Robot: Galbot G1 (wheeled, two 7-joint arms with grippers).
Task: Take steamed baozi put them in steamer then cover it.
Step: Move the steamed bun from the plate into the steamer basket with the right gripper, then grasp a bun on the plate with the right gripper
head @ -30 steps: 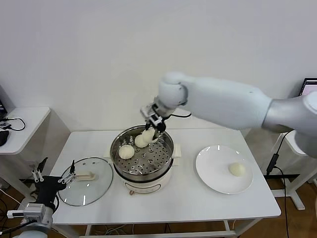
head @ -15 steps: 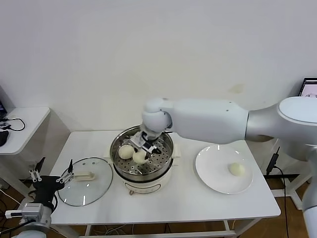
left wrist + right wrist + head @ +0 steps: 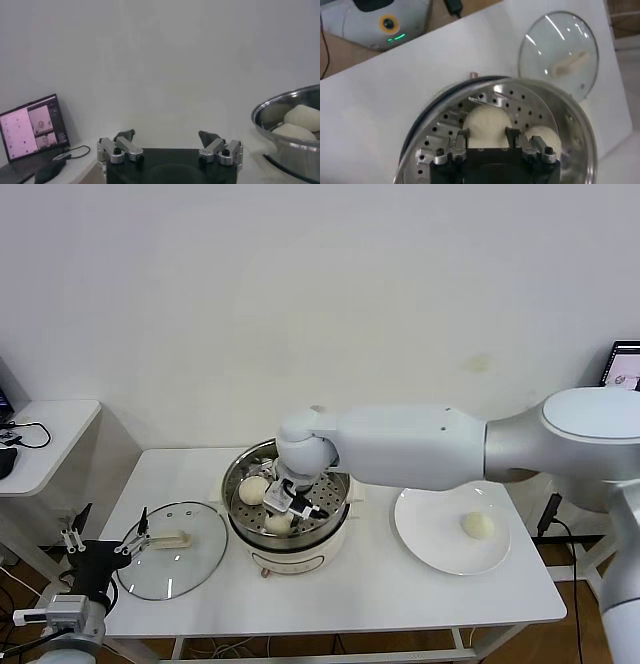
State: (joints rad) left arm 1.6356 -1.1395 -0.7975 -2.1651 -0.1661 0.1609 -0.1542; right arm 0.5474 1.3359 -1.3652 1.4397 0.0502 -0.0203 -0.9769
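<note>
Baozi in pot: three smooth cream-white steamed baozi lie on the perforated tray; one [image 3: 253, 489] sits toward the robot's left, one [image 3: 279, 522] nearer the front rim, partly covered by the pincer and lying between the fingers in the right wrist view, and a third is hidden from the head view by the right arm.
Baozi left over: a fourth bun [image 3: 478, 526] rests alone on the white plate [image 3: 425, 534], well apart from the pot on the robot's right.
Steamer: the steamer [image 3: 334, 524] is a shiny round steel pot on a white base, mid-worktop; its rim [image 3: 280, 102] also shows in the left wrist view with two buns inside.
Right pincer: the right pincer [image 3: 290, 502] is down inside the pot, fingers spread on either side of a bun; whether they touch it cannot be told.
Left pincer: the left pincer [image 3: 105, 542] hangs parked off the worktop's left front corner, fingers spread and holding nothing.
Lid: the clear glass lid [image 3: 172, 564] with cream handle lies flat on the white worktop [image 3: 350, 594] just beside the steamer.
Hidden: the big white forearm covers the pot's far right rim; the tray's front part is hidden behind the pincer body in the right wrist view.
</note>
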